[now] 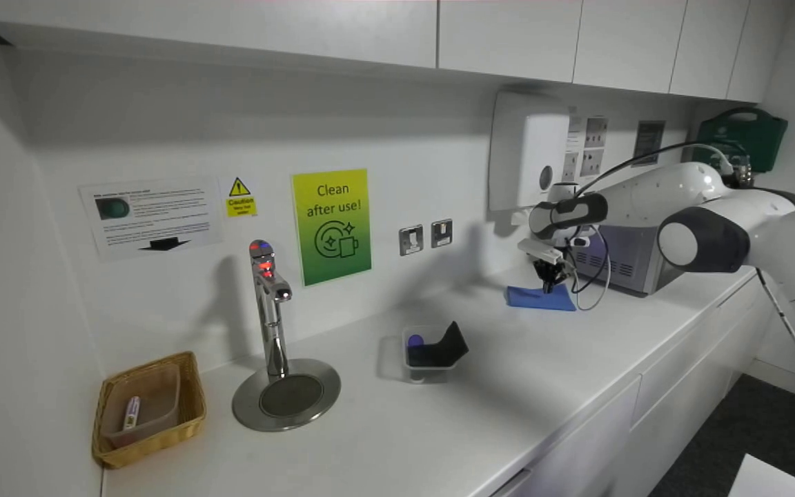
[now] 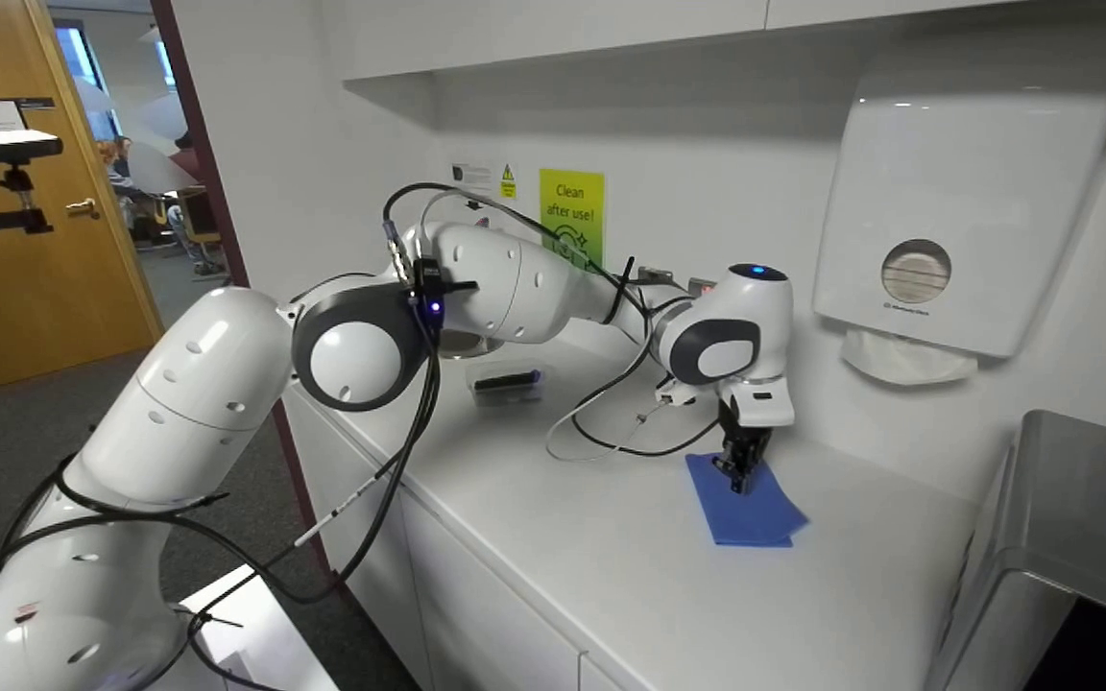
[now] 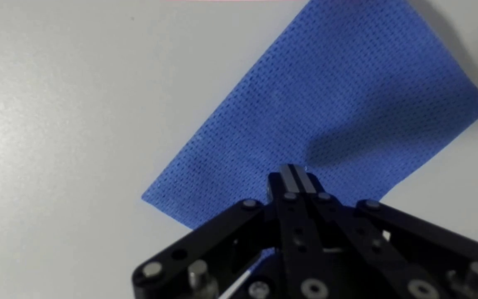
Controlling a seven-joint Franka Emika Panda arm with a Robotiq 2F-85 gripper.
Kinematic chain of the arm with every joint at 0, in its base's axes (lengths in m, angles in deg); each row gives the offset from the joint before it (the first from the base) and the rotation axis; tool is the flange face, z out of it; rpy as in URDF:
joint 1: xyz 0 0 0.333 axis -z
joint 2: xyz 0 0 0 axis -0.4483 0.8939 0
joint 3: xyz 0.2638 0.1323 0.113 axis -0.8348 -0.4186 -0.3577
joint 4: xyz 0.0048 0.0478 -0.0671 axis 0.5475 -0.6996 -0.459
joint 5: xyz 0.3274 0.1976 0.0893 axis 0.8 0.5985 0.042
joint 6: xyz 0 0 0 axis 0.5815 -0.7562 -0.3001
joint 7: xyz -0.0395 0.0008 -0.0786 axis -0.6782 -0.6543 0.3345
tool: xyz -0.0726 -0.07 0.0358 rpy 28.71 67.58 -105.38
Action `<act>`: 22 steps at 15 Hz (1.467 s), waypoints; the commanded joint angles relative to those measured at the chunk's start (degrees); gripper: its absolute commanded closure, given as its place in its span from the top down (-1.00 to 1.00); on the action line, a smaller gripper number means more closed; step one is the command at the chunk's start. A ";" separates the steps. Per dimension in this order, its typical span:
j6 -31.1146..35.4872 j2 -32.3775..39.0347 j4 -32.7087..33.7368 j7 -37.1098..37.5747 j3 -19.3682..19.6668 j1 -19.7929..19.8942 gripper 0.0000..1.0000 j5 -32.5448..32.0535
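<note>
Hanging tip-down at the blue cloth point(image 3: 305, 104), the pincer point(image 3: 292, 167) is closed, its fingertips point(image 3: 288, 178) set right against each other. Whether the cloth is touched by them cannot be told. The cloth is laid flat on the white worktop point(image 2: 860, 595), near a grey appliance point(image 2: 1071, 499), its layers slightly offset at one corner. A shadow point(image 3: 371, 124) is cast across it beside the fingertips. Close by, a paper dispenser point(image 2: 975, 173) is fixed to the wall point(image 1: 425, 172) above the worktop, with paper point(image 2: 908, 357) held at its lower edge. Well apart from the cloth, a clear tub point(image 1: 432, 375) is seen in both exterior views, with a black item point(image 1: 439, 353) held in it. Farther along, a tap point(image 1: 273, 317) is set on a round plate point(image 1: 249, 400) beside a wicker basket point(image 1: 156, 445).
</note>
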 commanded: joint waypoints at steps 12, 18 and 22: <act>-2.09 3.42 2.46 0.22 0.22 0.94 -1.00 1.82; -2.74 3.67 3.53 0.14 -0.05 0.95 -1.00 2.38; -2.78 3.91 4.36 -0.26 -0.69 0.72 -1.00 3.19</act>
